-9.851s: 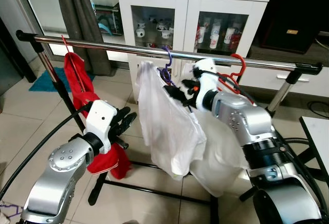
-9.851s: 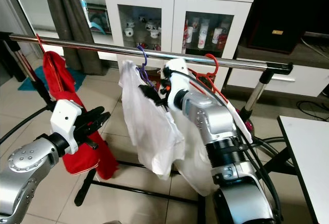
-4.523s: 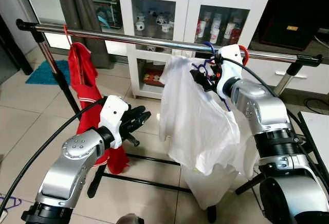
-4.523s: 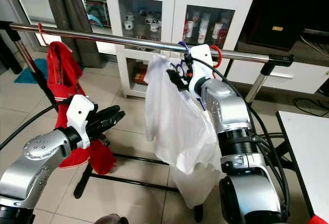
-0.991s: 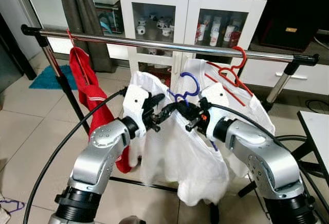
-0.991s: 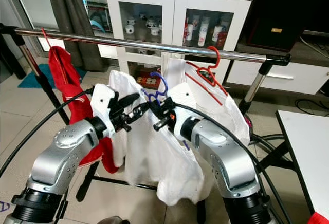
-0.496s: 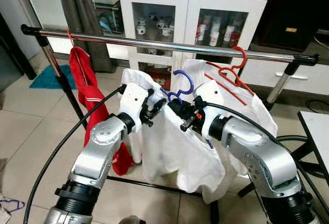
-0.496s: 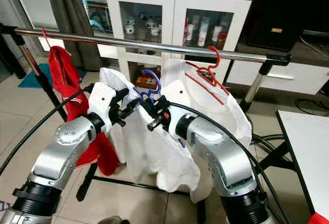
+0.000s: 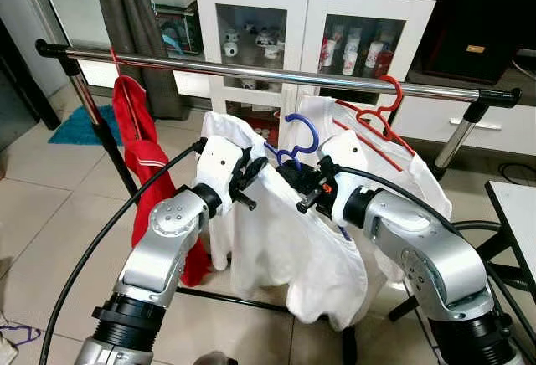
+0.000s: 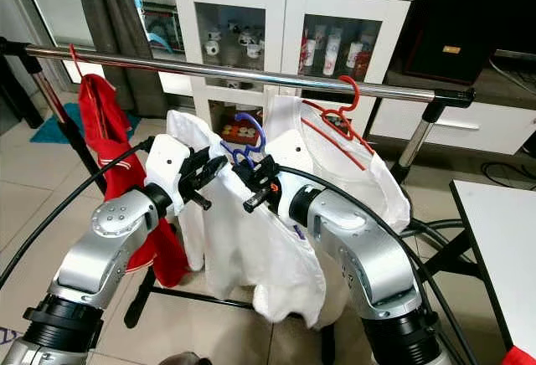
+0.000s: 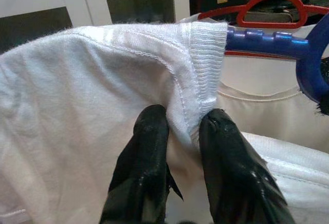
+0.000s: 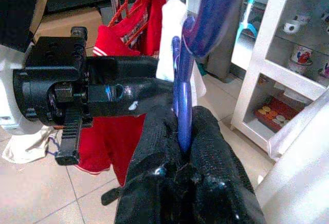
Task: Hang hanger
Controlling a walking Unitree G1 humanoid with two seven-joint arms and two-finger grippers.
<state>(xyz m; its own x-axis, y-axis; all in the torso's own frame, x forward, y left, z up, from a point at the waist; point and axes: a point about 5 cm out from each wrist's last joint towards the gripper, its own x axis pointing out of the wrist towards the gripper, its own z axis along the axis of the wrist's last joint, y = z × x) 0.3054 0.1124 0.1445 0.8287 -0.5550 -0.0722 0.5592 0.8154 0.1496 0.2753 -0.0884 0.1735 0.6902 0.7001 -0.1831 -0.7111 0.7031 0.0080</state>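
Setting: a home, living area used for laundry. Evidence: pale tiled floor; white cabinet with glass doors, small figurines and bottles on its shelves, oddments on top; dark curtain beside it; blue mat on the tiles; free-standing metal clothes rail carrying a red garment and a red hanger with a pale garment; corner of a white table at the robot's right.

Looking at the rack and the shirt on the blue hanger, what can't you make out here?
- Blue hanger arms: head views, hidden under the white shirt.
- Red hanger lower bar: hidden by its cream shirt.
- Cabinet figurines: too small.
- Rack feet: partly hidden behind shirts and arms.
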